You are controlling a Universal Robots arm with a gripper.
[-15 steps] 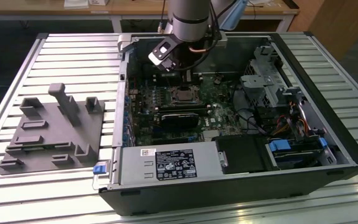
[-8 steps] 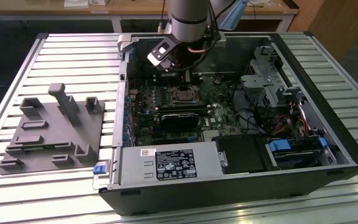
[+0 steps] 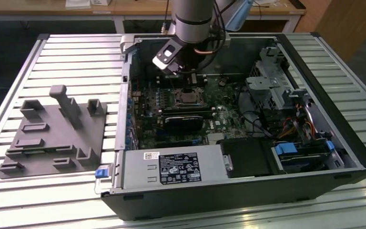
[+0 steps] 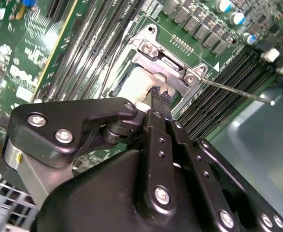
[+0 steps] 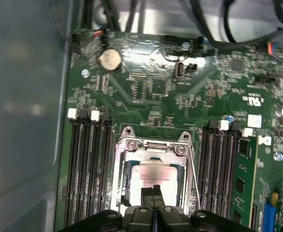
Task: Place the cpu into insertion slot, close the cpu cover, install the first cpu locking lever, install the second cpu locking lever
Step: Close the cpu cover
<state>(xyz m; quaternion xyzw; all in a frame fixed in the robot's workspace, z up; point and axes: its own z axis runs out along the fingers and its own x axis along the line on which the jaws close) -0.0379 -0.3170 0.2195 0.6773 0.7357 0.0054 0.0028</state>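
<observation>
In the exterior view the arm reaches into the computer case (image 3: 234, 200), its gripper (image 3: 192, 78) just above the insertion slot (image 3: 187, 97). In the second wrist view the fingers (image 4: 157, 108) are pressed together on nothing, tips at the socket, likely to push rather than pinch; a thin locking lever (image 4: 238, 91) juts free. In the first wrist view the cpu (image 5: 153, 175) sits in the slot, the cpu cover (image 5: 120, 166) framing it
</observation>
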